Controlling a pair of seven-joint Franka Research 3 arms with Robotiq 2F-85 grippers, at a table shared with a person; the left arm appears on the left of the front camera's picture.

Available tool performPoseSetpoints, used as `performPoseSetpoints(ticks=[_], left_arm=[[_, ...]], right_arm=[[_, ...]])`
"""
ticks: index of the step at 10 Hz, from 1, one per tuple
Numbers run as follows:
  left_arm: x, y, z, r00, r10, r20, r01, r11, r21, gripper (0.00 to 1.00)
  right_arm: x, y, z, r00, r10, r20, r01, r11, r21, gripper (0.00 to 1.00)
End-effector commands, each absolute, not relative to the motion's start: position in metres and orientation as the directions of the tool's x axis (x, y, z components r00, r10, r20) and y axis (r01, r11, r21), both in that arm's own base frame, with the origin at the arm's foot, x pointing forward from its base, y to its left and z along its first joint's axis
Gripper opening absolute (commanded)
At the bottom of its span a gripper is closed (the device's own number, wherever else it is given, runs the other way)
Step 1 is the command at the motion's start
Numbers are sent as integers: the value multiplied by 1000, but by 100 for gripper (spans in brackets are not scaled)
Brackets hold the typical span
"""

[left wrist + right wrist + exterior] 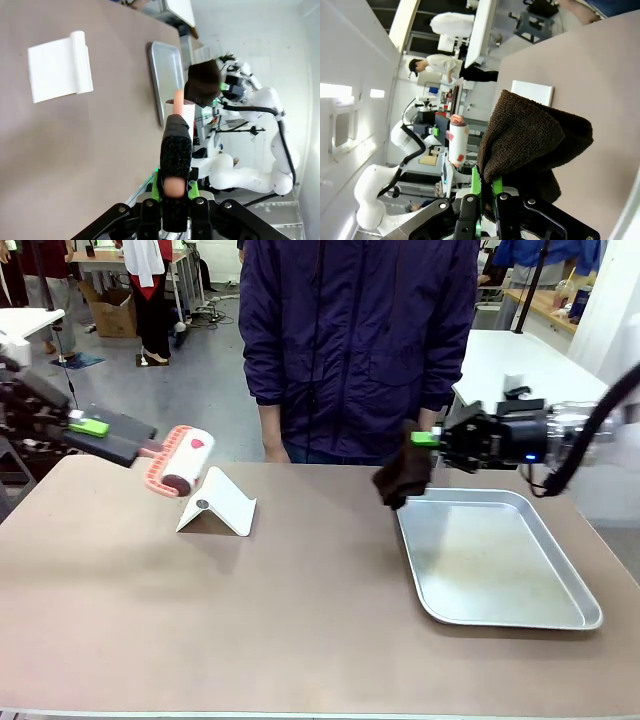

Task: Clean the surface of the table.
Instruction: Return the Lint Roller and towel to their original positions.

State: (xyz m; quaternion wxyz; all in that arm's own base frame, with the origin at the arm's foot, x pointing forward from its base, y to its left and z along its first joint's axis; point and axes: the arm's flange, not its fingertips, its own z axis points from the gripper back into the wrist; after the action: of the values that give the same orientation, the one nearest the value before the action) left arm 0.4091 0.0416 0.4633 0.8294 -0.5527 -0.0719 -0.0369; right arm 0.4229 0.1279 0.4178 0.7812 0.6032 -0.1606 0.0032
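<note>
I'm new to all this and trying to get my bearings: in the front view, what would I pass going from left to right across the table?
Left end effector holding the pink-ended white lint roller → folded white plastic stand → dark brown cloth in the right end effector → silver rectangular metal tray.

Taupe table [300,620], silver tray [500,570], dark-brown cloth [403,478].

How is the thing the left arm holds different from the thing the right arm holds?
The lint roller is a stiff white tube with a pink frame, while the brown cloth is soft, dark and droops in folds. The roller hangs over the bare table near a white folded stand; the cloth hangs at the far corner of the silver tray. Both are pinched in fingers and held above the table.
</note>
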Motion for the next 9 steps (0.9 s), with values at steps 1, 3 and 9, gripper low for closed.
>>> performPoseSetpoints(ticks=[1,3,9], left_arm=[[421,3,468,989,65,131,88,452,-888,22],[439,-36,459,976,177,124,17,507,-862,22],[471,-58,428,978,180,107,-35,644,-764,22]], right_arm=[[432,173,406,944,-171,282,-224,294,929,10],[426,222,376,957,-45,285,-248,376,893,10],[438,228,316,985,56,162,-168,513,842,10]])
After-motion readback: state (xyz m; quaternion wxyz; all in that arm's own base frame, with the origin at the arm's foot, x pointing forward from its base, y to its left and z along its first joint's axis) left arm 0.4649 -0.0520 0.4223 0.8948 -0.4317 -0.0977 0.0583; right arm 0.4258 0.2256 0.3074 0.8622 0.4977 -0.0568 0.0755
